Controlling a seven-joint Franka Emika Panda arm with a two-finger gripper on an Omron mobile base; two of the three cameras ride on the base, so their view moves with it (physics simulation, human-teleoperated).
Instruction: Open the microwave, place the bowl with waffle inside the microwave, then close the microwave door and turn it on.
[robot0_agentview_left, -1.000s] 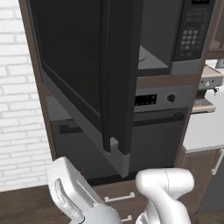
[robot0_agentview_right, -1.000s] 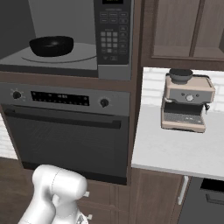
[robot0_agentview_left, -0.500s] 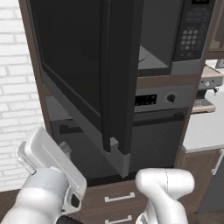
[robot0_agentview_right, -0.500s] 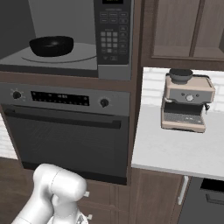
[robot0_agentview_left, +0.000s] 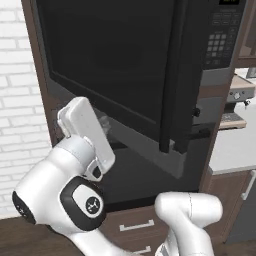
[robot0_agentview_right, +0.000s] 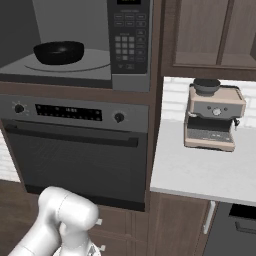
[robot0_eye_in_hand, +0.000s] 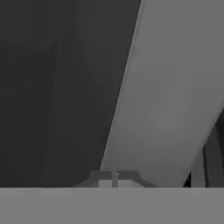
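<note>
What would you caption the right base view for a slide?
Black bowl sits inside the open microwave above the wall oven, with a coffee machine on the counter alongside.

Glossy white rounded arm (robot0_agentview_left: 65, 190) segments with a black circular joint cap bearing a small white emblem.

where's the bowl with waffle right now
In the right base view the bowl with waffle sits inside the open microwave, left of its keypad, above the oven.
</note>
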